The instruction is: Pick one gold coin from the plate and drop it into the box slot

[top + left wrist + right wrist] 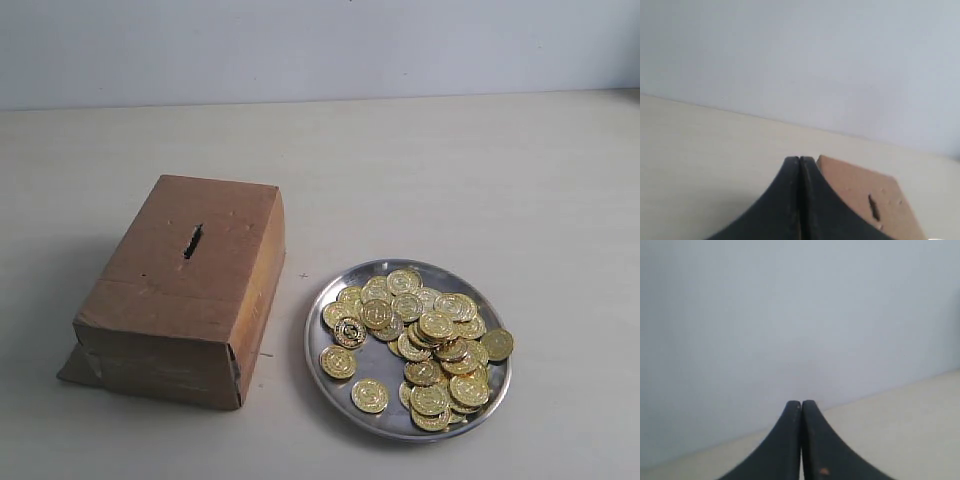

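A brown cardboard box [185, 290] stands left of centre on the table, with a short dark slot [193, 241] in its top face. To its right lies a round silver plate [330, 365] heaped with several gold coins [425, 340]. Neither arm shows in the exterior view. In the left wrist view my left gripper [799, 159] is shut and empty, with the box [865, 192] and its slot [873, 207] beyond its tips. My right gripper [801, 402] is shut and empty too, facing the wall and bare tabletop.
The pale table [450, 170] runs back to a grey-white wall [320, 40]. A loose cardboard flap [72, 368] sticks out at the box's lower left corner.
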Available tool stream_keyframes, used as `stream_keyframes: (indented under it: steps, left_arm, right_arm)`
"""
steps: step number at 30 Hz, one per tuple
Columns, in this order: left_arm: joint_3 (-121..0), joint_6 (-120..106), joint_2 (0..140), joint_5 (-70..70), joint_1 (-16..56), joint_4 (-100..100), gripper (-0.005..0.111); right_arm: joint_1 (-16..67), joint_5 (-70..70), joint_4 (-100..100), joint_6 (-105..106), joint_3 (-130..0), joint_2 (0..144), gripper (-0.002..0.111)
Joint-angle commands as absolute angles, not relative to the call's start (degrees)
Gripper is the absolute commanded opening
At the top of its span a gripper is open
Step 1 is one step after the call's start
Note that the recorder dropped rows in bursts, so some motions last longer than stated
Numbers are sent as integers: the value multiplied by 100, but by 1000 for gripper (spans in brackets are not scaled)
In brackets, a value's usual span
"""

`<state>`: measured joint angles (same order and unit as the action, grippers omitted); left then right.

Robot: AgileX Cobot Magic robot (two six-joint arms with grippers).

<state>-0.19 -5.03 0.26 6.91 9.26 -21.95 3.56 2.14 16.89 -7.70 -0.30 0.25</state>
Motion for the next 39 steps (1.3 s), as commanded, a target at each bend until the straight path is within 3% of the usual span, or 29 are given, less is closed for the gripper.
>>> stream_keyframes:
  steps: [1, 4, 7, 17, 25, 32, 39]
  left_arm:
    - [-80, -147, 0, 1043, 914, -2936, 0]
    - [-307, -291, 0, 1340, 993, -3356, 0]
    - [-785, -1011, 0, 1990, 1221, -3827, 0]
    - [-2479, -4204, 1333, 3679, 1514, -4672, 0]
    - [-3286, -6581, 2912, 3586, 2306, -5863, 0]
    - [-3296, -6723, 4306, 3432, 3541, -7032, 0]
    - [-3284, -6688, 5062, 3455, 3725, -7209, 0]
  right_arm:
    - [331, 583, 2672, -1386, 0, 0, 0]
    - [331, 425, 2722, -1893, 0, 0, 0]
    - [331, -678, 2687, -1857, -397, 0, 0]
    - [810, -1996, 3527, 1562, -2412, 49, 0]
    - [1301, -2736, 3698, 2396, -3112, 1175, 0]
    - [1333, -3027, 3698, 2904, -3126, 2901, 0]
    - [1333, -3004, 3763, 2882, -3126, 3869, 0]
